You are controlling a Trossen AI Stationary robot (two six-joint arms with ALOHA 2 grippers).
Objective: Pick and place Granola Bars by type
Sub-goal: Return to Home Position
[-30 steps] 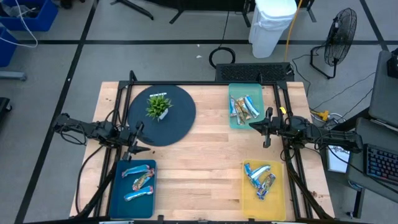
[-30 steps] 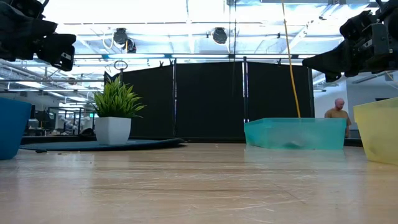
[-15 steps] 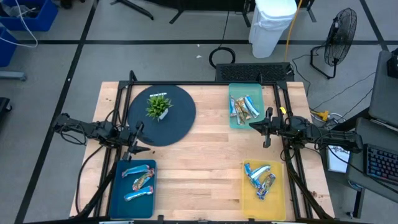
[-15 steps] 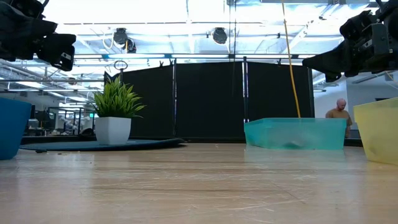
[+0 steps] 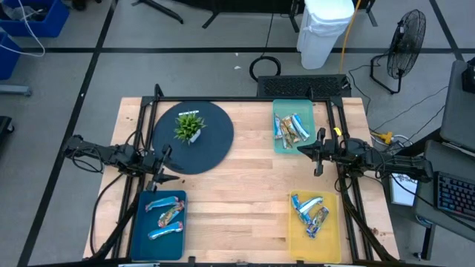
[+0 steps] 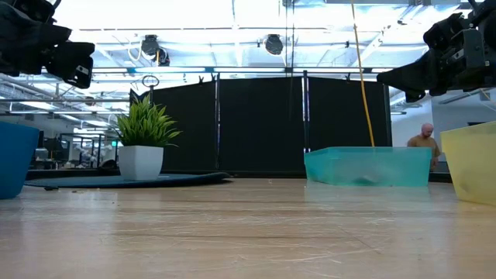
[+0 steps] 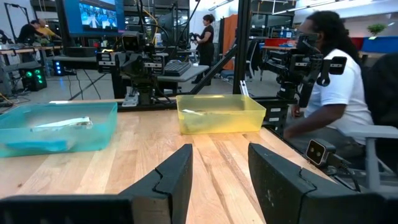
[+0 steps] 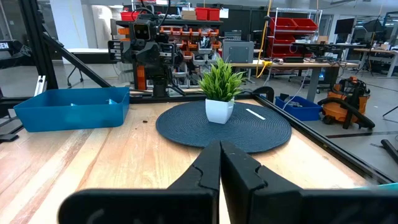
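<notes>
Granola bars lie in three trays: several in the teal tray at the far right, two blue-and-white ones and a brown-and-red one in the blue tray at the near left, several in the yellow tray at the near right. My left gripper hovers open and empty above the table's left side, between the round dark mat and the blue tray. My right gripper hovers shut and empty above the table's right side, just near of the teal tray. In the wrist views both point level across the table.
A small potted plant stands on a round dark mat at the far left. Bare wood lies in the table's middle. A black frame runs along the table's far and side edges. People show in the room beyond the table.
</notes>
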